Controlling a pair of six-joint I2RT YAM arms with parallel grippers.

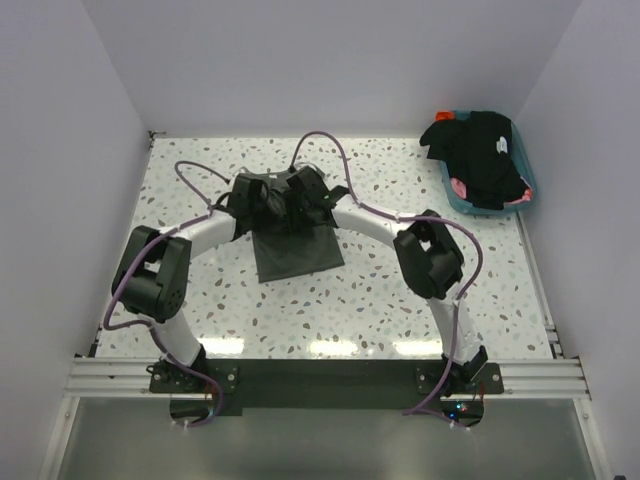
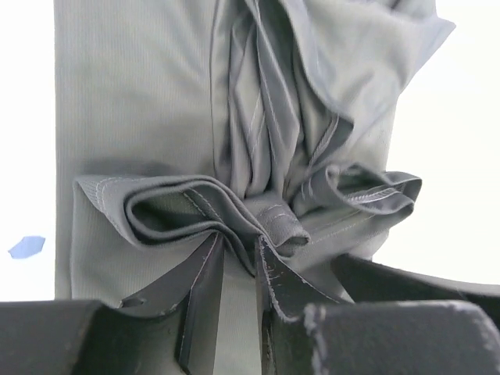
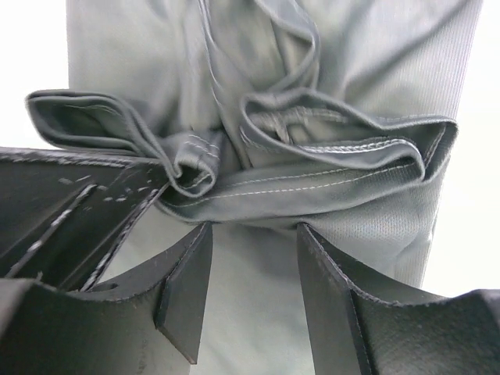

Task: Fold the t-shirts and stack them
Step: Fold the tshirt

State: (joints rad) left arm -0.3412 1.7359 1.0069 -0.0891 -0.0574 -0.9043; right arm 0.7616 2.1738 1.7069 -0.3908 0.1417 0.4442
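Observation:
A dark olive-grey t-shirt (image 1: 300, 255) lies partly folded in the middle of the table, and its far end is bunched up. Both grippers meet over that far end. My left gripper (image 1: 258, 207) is slightly open at a gathered fold of the hem (image 2: 269, 223), and its fingertips (image 2: 209, 254) are apart. My right gripper (image 1: 305, 200) is open. The stitched hem (image 3: 328, 183) lies across the tips of its fingers (image 3: 187, 273), with flat cloth showing in the wide gap between them. Black t-shirts (image 1: 480, 150), one with a small white mark, are heaped in the teal tub.
The teal tub (image 1: 527, 188) stands at the back right corner against the right wall. White walls close in the speckled table (image 1: 400, 300) on three sides. The arm bases and a dark rail (image 1: 320, 382) run along the near edge.

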